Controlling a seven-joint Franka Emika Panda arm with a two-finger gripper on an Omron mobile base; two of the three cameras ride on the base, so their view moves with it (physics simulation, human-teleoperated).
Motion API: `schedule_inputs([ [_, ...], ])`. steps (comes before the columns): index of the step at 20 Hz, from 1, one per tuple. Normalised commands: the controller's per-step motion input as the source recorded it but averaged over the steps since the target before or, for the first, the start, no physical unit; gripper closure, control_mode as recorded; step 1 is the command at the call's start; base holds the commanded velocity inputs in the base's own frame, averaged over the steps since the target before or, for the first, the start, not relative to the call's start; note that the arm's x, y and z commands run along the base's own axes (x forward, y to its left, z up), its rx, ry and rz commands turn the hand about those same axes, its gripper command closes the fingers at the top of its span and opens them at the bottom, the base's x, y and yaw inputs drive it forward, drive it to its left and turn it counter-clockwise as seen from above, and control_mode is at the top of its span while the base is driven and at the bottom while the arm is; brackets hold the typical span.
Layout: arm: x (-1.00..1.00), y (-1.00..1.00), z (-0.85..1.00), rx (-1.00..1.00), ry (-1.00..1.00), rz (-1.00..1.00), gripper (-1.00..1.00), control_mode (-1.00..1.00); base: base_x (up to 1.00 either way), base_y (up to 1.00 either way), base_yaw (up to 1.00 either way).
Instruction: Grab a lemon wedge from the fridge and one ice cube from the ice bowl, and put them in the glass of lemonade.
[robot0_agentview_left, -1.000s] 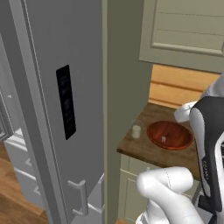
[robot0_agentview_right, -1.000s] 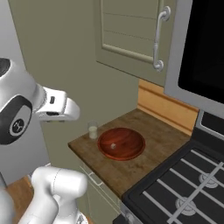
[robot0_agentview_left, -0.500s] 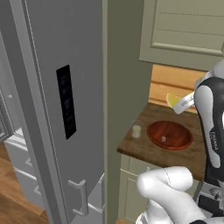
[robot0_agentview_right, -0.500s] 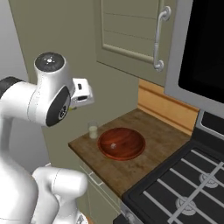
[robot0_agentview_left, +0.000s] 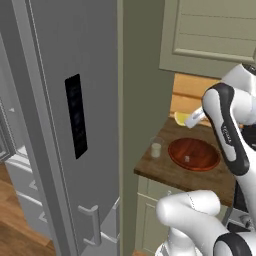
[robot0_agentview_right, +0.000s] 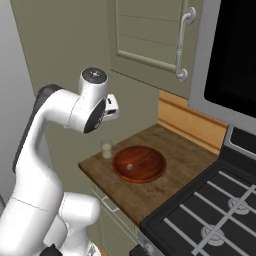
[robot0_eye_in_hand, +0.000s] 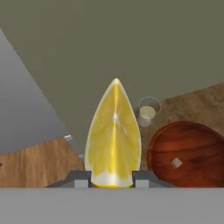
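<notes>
Above the wooden tabletop (robot0_agentview_right: 165, 187), the lemon wedge (robot0_eye_in_hand: 113, 138) is pinched between half-closed fingers (robot0_eye_in_hand: 82, 178) (the small glass of lemonade (robot0_eye_in_hand: 147, 113) could easily be missed).

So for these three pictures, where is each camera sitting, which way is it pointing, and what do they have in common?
Left base view: behind the arm to its left, facing the fridge and counter; arm at right, gripper holding the lemon wedge.
Right base view: behind the arm to its right, facing counter and stove; arm at left.
Hand view: on the hand, looking along the gripper; finger tips clamp the wedge.
Shared by all: ice bowl, glass of lemonade.
</notes>
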Motion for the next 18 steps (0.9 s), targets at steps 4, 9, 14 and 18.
schedule_inputs([
  [4, 1.0, 0.13, -0.83, 0.0, 0.14, 0.0, 1.0, -1.0, 0.0, 0.0, 0.0],
  [9, 0.92, 0.09, -0.6, 0.01, 0.04, 0.03, 1.0, -1.0, 0.0, 0.0, 0.0],
  [14, 0.92, 0.02, -0.42, 0.0, 0.01, 0.03, 1.0, -1.0, 0.0, 0.0, 0.0],
  [18, 0.54, 0.0, -0.4, 0.0, 0.1, 0.02, 1.0, -1.0, 0.0, 0.0, 0.0],
])
